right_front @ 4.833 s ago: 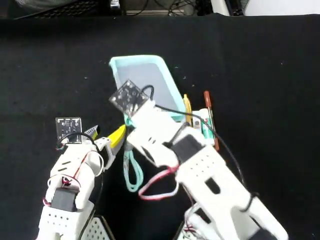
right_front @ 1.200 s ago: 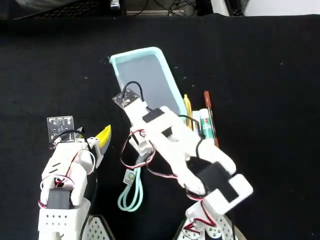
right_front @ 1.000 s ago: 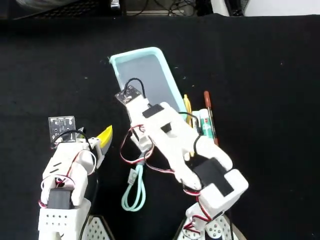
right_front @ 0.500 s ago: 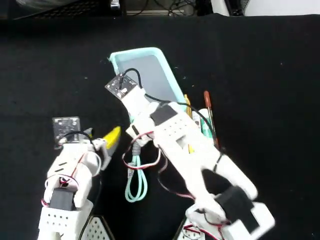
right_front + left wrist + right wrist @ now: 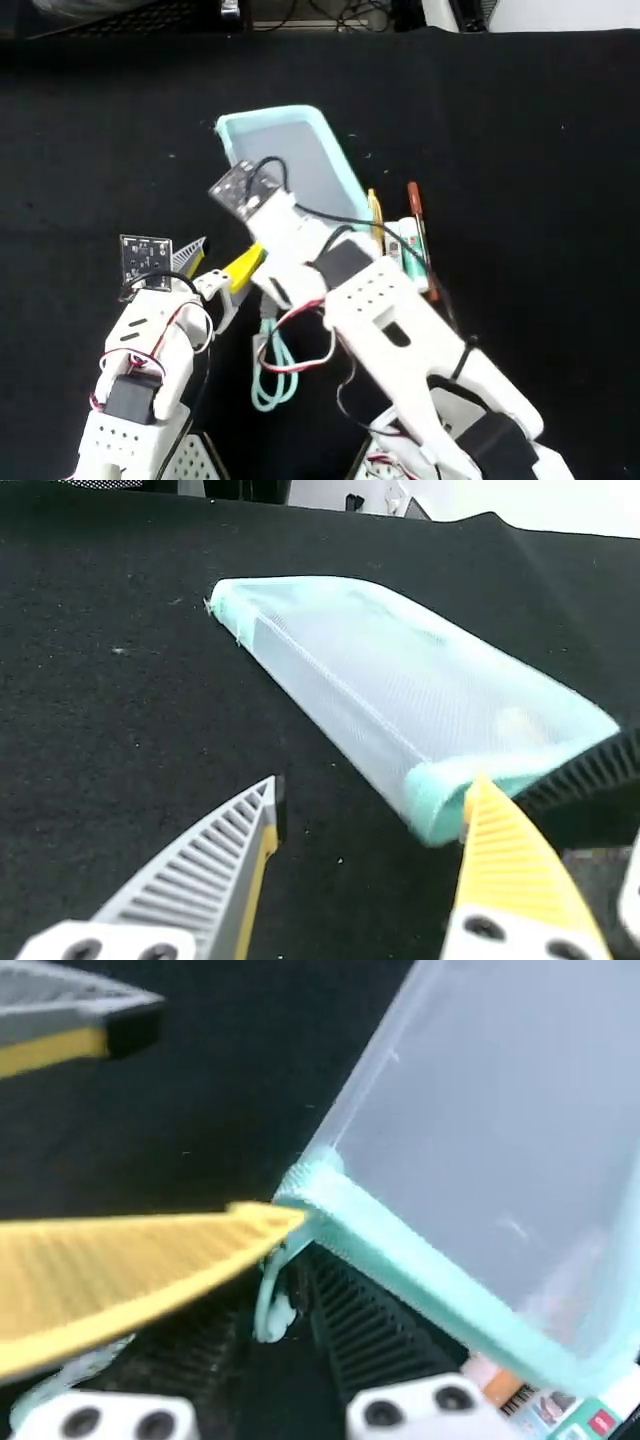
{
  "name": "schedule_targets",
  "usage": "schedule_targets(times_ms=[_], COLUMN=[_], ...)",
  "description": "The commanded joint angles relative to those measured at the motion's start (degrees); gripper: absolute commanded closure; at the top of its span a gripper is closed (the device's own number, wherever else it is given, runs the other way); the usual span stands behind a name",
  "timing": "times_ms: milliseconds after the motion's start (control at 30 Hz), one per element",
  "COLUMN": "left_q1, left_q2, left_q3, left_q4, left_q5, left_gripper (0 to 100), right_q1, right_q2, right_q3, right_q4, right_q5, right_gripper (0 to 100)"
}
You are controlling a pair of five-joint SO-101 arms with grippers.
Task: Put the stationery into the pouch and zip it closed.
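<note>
A mint, see-through pouch (image 5: 290,160) lies flat mid-table, also in the left wrist view (image 5: 400,690) and the right wrist view (image 5: 480,1160). Its strap (image 5: 268,370) trails toward me. My right arm (image 5: 340,285) lies over the pouch's near end. The right gripper (image 5: 285,1285) has black ribbed fingers (image 5: 360,1335) shut on the strap (image 5: 266,1305) at the pouch's corner. My left gripper (image 5: 220,258) stands open just left of that corner, its yellow finger (image 5: 510,870) almost touching the pouch. A yellow pen (image 5: 375,212), a red pen (image 5: 414,205) and a green-and-white stick (image 5: 410,250) lie right of the pouch.
A black cloth (image 5: 520,150) covers the table, with wide free room at the right and far left. Cables and equipment sit beyond the far edge (image 5: 300,15). The left gripper's grey finger (image 5: 70,1020) shows in the right wrist view.
The left gripper has moved right, closer to the pouch's near corner. The right arm has swung and drawn back slightly, and the pouch and strap shifted a little with it.
</note>
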Motion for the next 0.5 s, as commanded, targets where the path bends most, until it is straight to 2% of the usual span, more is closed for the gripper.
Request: schedule_targets(times_ms=[0, 267, 467], left_q1=[0.75, 0.48, -0.13], left_q2=[2.11, 14.33, 18.20], left_q3=[1.01, 1.27, -0.22], left_q4=[-1.67, -10.55, -10.81], left_q5=[0.44, 0.18, -1.93], left_gripper=[70, 70, 70], right_q1=[-2.11, -2.29, -2.02], right_q2=[-3.03, -6.73, -6.73], right_q3=[-0.40, -0.13, -0.13], right_q4=[0.70, 2.29, 2.20], right_q5=[0.26, 0.26, 0.26], right_gripper=[98.6, 98.6, 98.6])
